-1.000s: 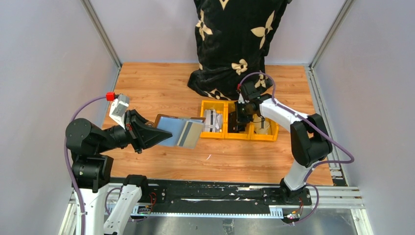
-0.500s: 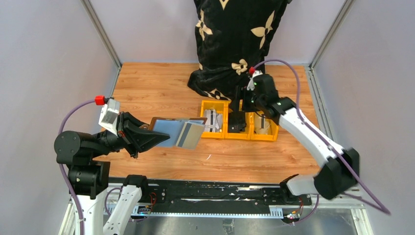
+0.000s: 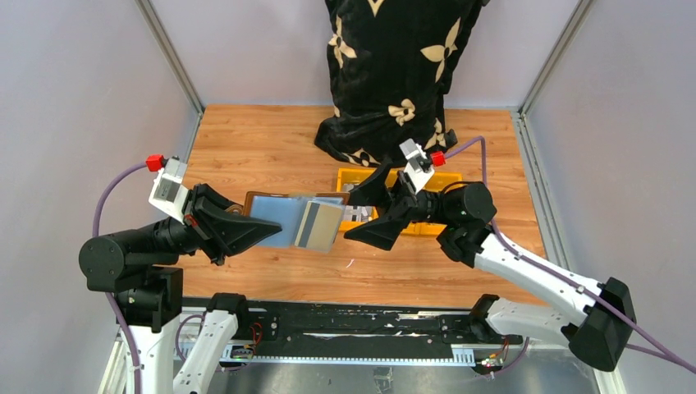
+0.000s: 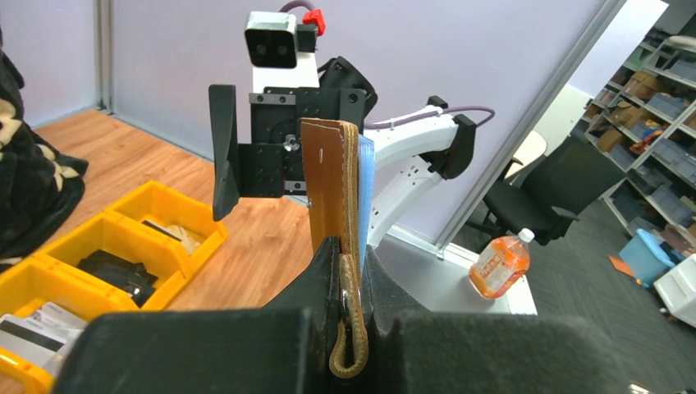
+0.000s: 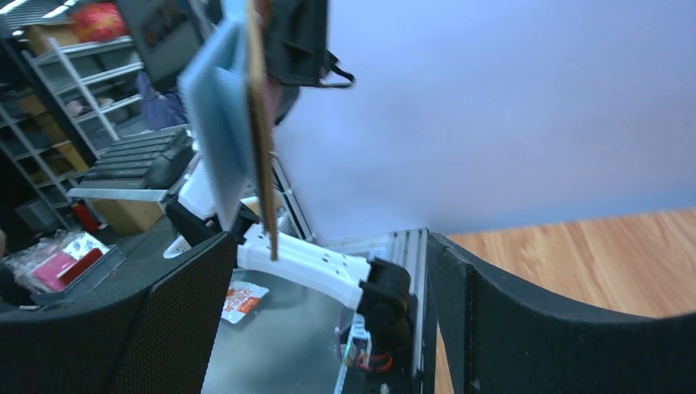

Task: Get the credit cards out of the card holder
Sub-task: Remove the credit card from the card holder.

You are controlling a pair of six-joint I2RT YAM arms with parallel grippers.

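Observation:
My left gripper (image 3: 261,231) is shut on the brown card holder (image 3: 283,218) and holds it above the wooden floor, its light blue inner side up. A tan credit card (image 3: 319,225) with a dark stripe sticks out of its right end. In the left wrist view the card holder (image 4: 331,185) stands edge-on, pinched in my left gripper (image 4: 351,256). My right gripper (image 3: 351,215) is open, just right of the card and pointing at it. In the right wrist view the card holder (image 5: 259,123) hangs edge-on, up left, ahead of the wide-apart right gripper (image 5: 328,316), which is empty.
A row of yellow bins (image 3: 364,176) sits behind the right gripper; in the left wrist view the bins (image 4: 123,234) hold cards (image 4: 34,330) and dark items. A black patterned cloth (image 3: 392,74) stands at the back. An orange bottle (image 4: 500,266) lies off the table.
The right arm has swung from over the yellow bins toward the card holder, and its gripper has gone from shut to open. The left arm has raised the card holder slightly.

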